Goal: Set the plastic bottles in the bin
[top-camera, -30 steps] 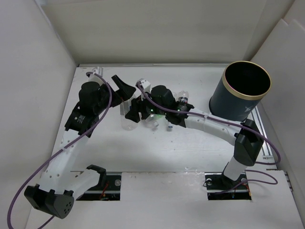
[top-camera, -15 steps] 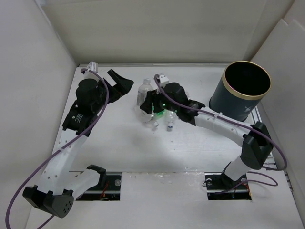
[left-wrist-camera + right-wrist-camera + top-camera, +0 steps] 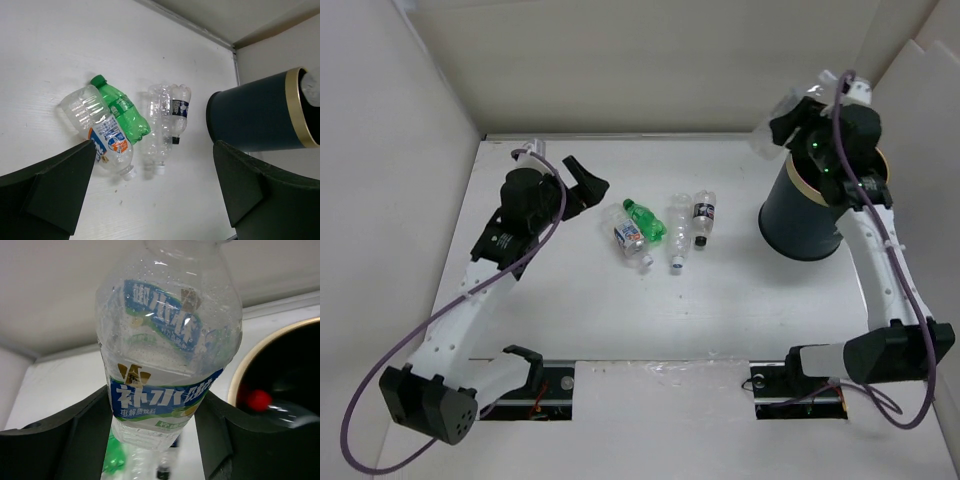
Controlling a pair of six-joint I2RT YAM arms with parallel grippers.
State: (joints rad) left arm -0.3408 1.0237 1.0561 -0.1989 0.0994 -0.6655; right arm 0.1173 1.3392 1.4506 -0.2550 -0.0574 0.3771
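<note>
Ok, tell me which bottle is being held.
The blue-banded bottle, gripped in the right end effector by the bin; four others lie loose on the table.

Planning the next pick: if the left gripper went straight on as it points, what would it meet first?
Probably the blue-and-orange-labelled clear bottle, nearest ahead of the open left gripper, with the green bottle right beside it. Depth is unclear.
</note>
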